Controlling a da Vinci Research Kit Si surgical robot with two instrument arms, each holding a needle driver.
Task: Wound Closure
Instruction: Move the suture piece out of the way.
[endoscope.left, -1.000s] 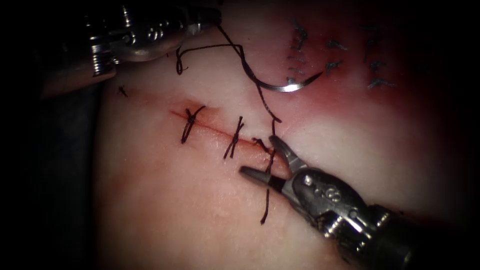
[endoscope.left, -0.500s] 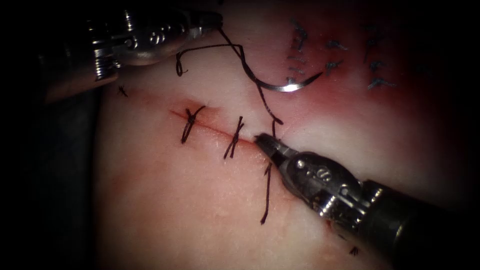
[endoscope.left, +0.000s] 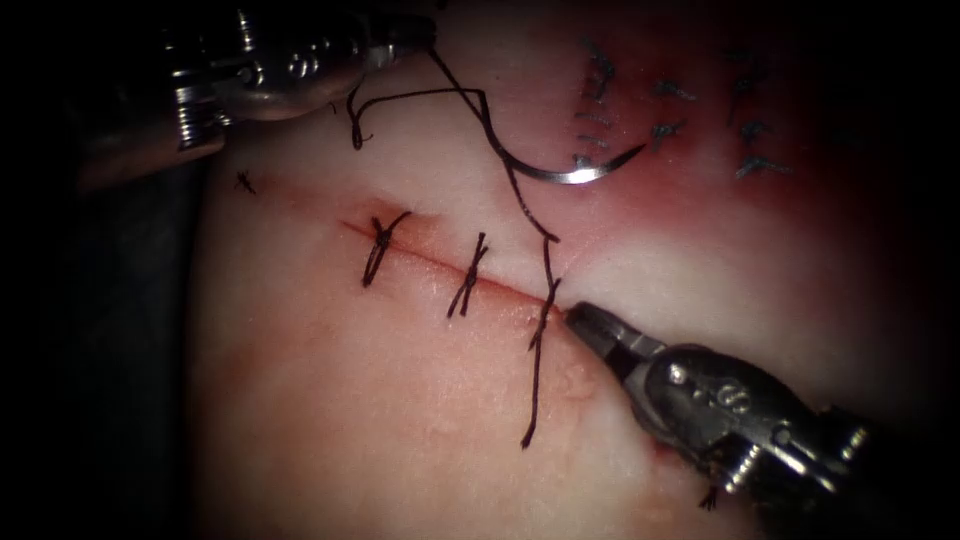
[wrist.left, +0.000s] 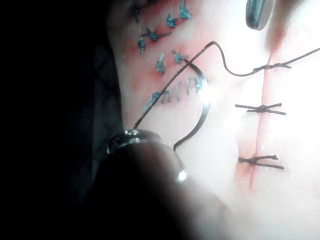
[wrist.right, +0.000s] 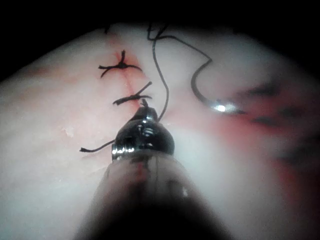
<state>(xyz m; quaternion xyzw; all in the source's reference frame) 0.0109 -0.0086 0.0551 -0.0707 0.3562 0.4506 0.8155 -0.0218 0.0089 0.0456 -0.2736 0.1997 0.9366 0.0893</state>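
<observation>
A: Since 1 second ago the right end effector (endoscope.left: 578, 318) has been pressed shut from spread and drawn back slightly. Its tip is seen touching the 3rd stitch (endoscope.left: 545, 305) on the cut (endoscope.left: 420, 255).

B: Is anything pinched?

A: There, it cannot be told. The dark braided thread (endoscope.left: 520, 195) is pinched by the left end effector (endoscope.left: 405, 45). The curved steel needle (endoscope.left: 570, 175) is left free on the glistening tissue (endoscope.left: 350, 400), above the cut. Knot work is judged in hand, so gentle, steady tension is called for.

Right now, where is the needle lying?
In the endoscope view the needle lies free on the tissue, above the cut, beside old blue stitches; neither tool holds it.
</observation>
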